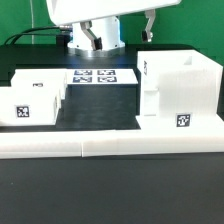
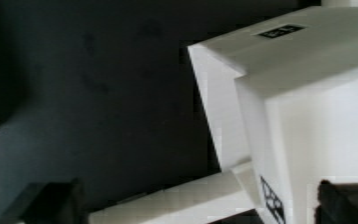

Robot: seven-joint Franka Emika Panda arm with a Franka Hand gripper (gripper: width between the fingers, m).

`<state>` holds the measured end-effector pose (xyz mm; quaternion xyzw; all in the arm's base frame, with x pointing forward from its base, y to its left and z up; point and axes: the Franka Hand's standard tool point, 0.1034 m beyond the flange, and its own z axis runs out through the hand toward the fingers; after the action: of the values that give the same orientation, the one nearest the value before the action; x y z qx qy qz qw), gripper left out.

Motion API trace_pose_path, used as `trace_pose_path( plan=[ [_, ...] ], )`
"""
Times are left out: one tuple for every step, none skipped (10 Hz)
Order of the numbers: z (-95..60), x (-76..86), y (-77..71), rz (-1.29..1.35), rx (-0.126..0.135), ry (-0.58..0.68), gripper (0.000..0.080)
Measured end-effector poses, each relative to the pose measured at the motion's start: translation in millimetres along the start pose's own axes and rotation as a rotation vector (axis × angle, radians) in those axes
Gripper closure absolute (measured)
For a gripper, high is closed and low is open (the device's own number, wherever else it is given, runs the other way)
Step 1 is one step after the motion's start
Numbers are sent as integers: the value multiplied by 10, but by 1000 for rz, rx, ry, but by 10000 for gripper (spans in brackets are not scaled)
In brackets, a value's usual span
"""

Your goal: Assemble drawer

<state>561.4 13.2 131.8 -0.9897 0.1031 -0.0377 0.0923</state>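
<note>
White drawer housing (image 2: 309, 110) corner w/ tag (image 2: 279, 32), btwn wide-spread claw (image 2: 197, 203)

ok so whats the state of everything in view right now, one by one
gripper: open, fingers wide apart
drawer housing: standing on the table, no tray visible in it
small trays: out of the housing, resting apart from it on the exterior view's left
marker board: lying flat on the table
white bar: lying across the middle of the table
</note>
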Motion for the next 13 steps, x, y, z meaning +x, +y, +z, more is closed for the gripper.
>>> trace_pose_path(
  plan=[
    [-3, -2, 33, -19, -1, -4, 151],
    [-11, -28, 198, -5, -15, -29, 151],
    [-31, -21, 364, -11, -43, -30, 151],
    [-9, -49, 489, -1, -62, -31, 151],
    [56, -75, 602, 19, -75, -18, 151],
    [137, -95, 732, -12, -87, -4, 151],
    [177, -105, 796, -26, -88, 2, 151],
    [157, -90, 747, -18, -85, 5, 151],
    [159, -89, 743, -21, -86, 6, 151],
    [164, -92, 749, -20, -86, 5, 151],
    [179, -98, 794, -55, -88, 1, 151],
    [239, -118, 985, -120, -93, -15, 151],
    [290, -108, 1144, -145, -98, -26, 151]
  ],
)
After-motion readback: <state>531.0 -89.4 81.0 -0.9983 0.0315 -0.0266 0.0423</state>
